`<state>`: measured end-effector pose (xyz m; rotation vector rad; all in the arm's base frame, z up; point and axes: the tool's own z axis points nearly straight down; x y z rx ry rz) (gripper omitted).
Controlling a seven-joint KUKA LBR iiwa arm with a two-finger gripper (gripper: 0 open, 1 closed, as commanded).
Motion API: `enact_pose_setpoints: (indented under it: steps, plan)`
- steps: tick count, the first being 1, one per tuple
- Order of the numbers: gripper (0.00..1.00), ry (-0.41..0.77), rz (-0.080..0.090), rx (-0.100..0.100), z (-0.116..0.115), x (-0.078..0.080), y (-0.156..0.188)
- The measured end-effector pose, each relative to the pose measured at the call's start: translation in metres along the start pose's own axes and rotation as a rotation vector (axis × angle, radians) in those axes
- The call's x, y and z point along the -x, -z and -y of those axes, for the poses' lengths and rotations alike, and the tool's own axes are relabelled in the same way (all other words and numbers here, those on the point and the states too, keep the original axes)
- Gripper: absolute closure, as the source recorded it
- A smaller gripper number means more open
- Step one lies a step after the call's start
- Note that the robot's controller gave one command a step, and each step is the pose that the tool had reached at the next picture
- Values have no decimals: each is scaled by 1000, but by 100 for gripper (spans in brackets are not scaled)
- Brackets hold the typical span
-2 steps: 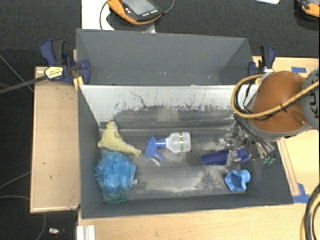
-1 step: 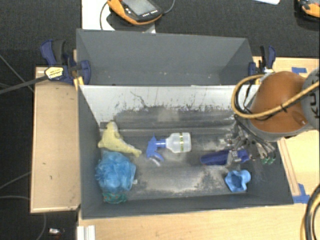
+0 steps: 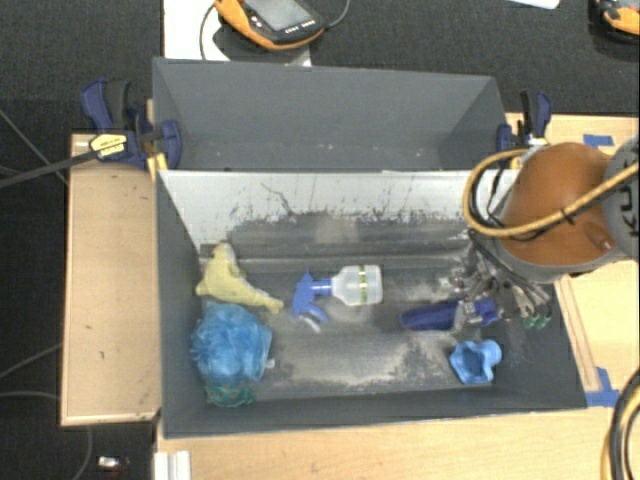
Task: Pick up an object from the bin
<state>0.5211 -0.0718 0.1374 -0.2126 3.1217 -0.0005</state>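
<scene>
Grasp step judged in hand at the right end of the grey metal bin [image 3: 330, 118].
The gripper [image 3: 468, 306] is set low at the right end of a dark blue elongated piece [image 3: 428, 318]; whether it is released or clenched cannot be told. A small light blue piece [image 3: 476, 360] lies near. Next: closure on the dark blue piece is to be confirmed, then a straight lift is called for.

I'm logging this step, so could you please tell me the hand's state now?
Hand: cannot be told; it is over a dark blue oblong thing.
</scene>
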Motion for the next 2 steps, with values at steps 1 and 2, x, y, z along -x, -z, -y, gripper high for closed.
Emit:
enact_pose_setpoints:
  steps: [1,2]
  plan:
    - [100,0,0,0,0,0,0]
    - [100,0,0,0,0,0,0]
